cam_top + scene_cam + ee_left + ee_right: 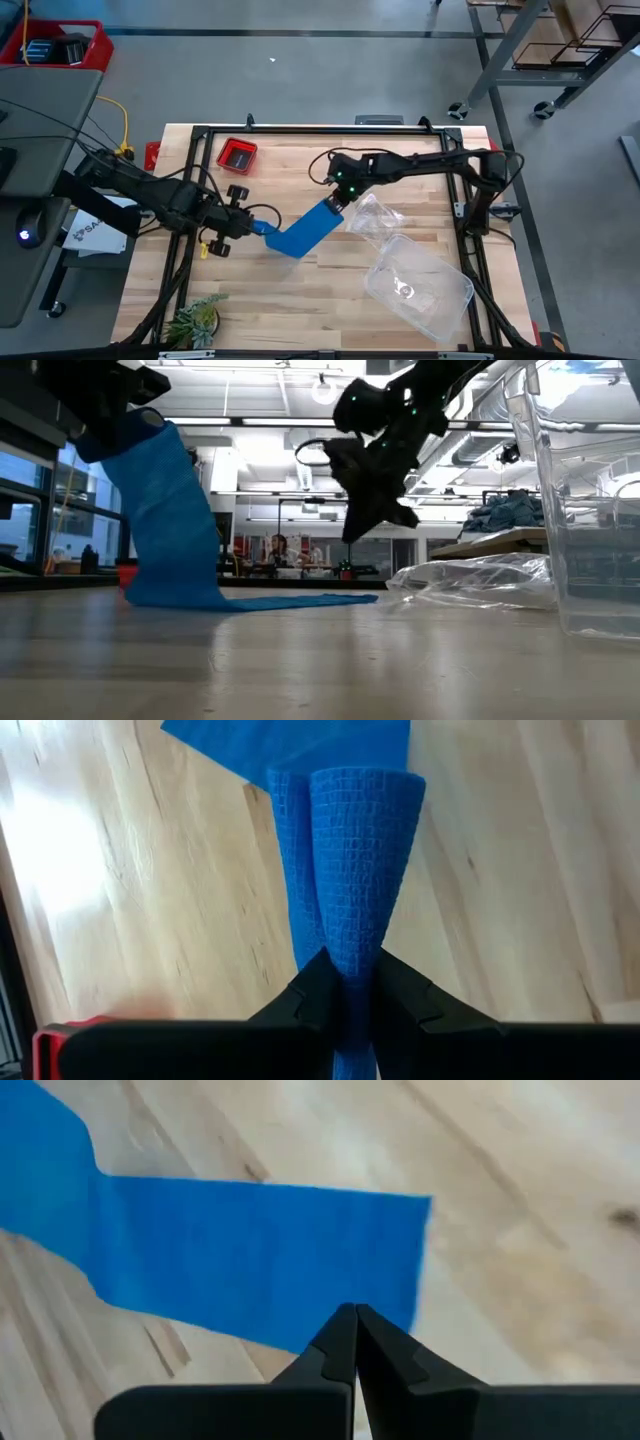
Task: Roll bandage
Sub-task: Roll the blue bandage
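The left gripper (347, 992) is pinching one bunched end of the bandage (303, 233), lifting it while the rest is lying on the table (330, 300). The right gripper (355, 1342), fingers together, is hovering over the far end.
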